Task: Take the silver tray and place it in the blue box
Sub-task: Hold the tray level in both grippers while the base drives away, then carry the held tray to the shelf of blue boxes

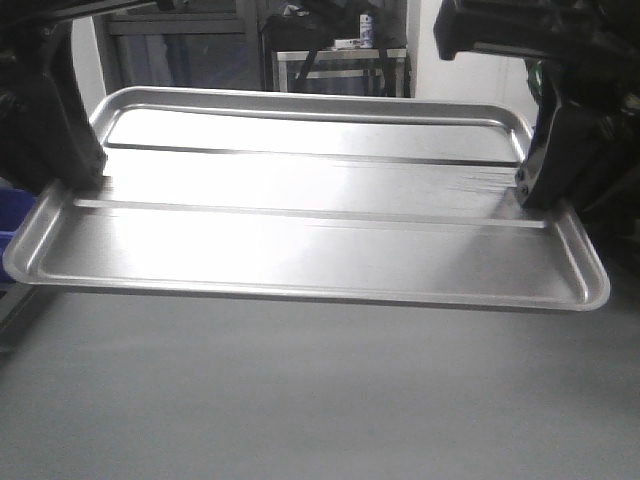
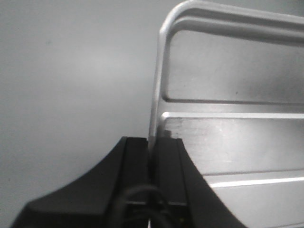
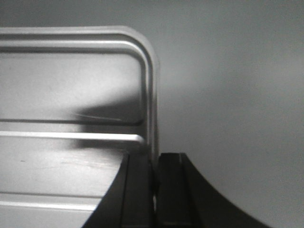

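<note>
We hold the silver tray (image 1: 300, 235) level over the grey floor (image 1: 320, 400), long axis 9 to 3 o'clock; left gripper (image 2: 151, 145) clenched on its 9 o'clock rim, right gripper (image 3: 156, 159) clenched on the 3 o'clock rim; blue box (image 1: 10, 215) peeks at 9; metal rack (image 1: 340, 60) at 12.

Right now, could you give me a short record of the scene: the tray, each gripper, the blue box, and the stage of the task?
silver tray: empty, roughly level, held by its two short ends
left gripper: shut on the tray's left rim
right gripper: shut on the tray's right rim
blue box: only a small blue part shows, at the left edge of the front view
grey floor: below the tray, which seems raised off it
task stage: tray grabbed, not yet in the box
</note>
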You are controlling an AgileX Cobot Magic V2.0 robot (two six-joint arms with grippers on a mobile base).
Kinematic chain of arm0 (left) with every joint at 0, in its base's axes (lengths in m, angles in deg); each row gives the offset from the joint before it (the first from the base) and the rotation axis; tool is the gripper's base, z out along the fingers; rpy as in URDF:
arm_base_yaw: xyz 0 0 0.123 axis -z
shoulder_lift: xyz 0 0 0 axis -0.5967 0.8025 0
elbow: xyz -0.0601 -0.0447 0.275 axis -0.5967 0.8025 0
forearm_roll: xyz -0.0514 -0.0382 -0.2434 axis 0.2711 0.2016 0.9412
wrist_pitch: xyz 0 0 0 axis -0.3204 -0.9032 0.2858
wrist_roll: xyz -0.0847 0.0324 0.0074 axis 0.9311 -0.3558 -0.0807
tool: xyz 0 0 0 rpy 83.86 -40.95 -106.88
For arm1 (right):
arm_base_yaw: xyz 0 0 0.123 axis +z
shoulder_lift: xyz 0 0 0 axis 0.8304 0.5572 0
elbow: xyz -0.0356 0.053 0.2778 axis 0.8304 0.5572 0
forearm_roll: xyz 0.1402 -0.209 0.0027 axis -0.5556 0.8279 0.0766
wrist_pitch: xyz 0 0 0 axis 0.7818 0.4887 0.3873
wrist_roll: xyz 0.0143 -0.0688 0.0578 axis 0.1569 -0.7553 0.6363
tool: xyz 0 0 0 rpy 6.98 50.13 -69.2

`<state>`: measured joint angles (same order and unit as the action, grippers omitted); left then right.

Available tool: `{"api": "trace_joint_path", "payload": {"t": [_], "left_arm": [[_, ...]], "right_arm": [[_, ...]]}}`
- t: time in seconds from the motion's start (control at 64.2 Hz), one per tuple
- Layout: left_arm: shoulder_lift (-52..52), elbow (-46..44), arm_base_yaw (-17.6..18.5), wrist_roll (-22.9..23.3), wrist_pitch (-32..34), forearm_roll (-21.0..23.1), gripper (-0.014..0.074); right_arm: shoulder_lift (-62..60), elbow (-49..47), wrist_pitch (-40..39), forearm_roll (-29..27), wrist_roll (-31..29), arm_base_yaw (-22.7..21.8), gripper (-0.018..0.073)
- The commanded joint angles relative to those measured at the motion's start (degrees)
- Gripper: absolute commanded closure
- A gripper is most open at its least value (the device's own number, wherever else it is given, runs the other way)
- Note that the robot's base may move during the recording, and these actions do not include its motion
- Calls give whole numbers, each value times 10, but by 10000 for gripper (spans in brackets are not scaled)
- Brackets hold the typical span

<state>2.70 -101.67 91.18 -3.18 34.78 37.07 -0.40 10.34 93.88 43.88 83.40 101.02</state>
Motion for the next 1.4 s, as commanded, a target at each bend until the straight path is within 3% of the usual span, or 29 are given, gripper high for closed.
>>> {"api": "trace_joint_path", "payload": {"t": [0.0,1.387], "left_arm": [[-15,-13,3,9,3,-23,700],[-14,-13,3,9,3,-24,700]], "right_arm": [[-16,-13,8,25,-2,-1,527],[-16,-13,12,25,-2,-1,527]]}}
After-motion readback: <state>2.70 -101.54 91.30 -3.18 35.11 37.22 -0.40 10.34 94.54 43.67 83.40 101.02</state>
